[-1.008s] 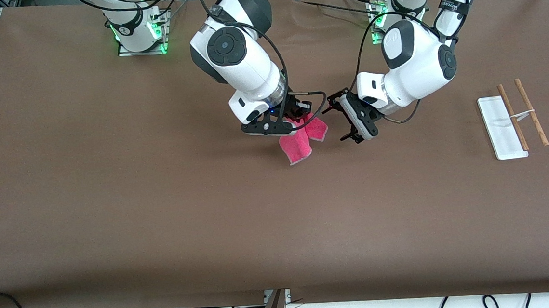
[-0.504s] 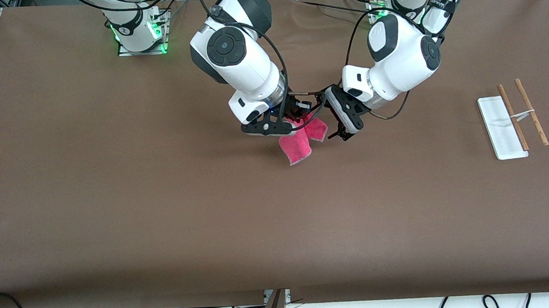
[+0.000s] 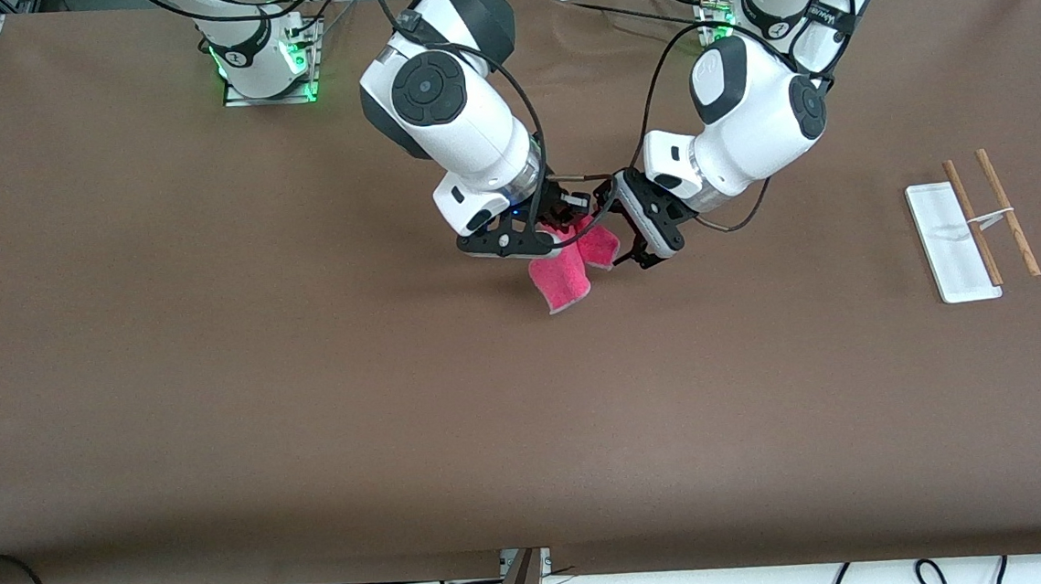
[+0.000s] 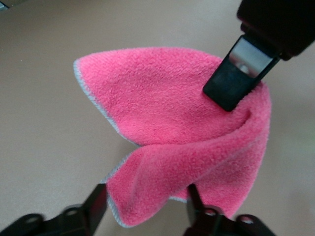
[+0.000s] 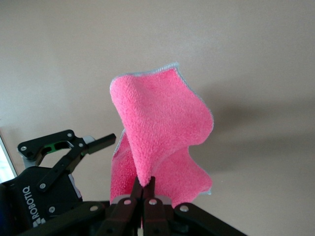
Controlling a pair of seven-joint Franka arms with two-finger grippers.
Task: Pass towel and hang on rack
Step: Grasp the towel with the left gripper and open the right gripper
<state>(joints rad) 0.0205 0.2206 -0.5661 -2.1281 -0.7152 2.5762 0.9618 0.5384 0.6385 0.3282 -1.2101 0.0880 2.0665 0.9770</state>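
The towel (image 3: pixel 562 285) hangs in the air over the middle of the desk (image 3: pixel 309 408), pinched at its upper fold by the right pincer (image 3: pixel 565 230), whose fingers are pressed together on the cloth. The left pincer (image 3: pixel 634 257) is beside it, its fingers apart and straddling a lower flap of the towel; in the left wrist view one finger (image 4: pixel 96 204) sits clear of the stitched edge while the other looks half buried against the cloth, though I cannot tell for sure that it touches. The main risk, as I judge it, is a thin bite: the flap lies shallow between those fingers, so closing here could catch only the hem, and the towel would slip free once the right pincer lets go and drop to the desk. A second risk is timing, since if the right pincer opens before the left one is clamped, nothing carries the cloth. The two pincers are also very close together, so a small sideways move could knock finger against finger. The rack (image 3: pixel 950 248) stands well apart, toward the left arm's end of the desk, and a towel gripped low and bunched may drape badly over its rods.
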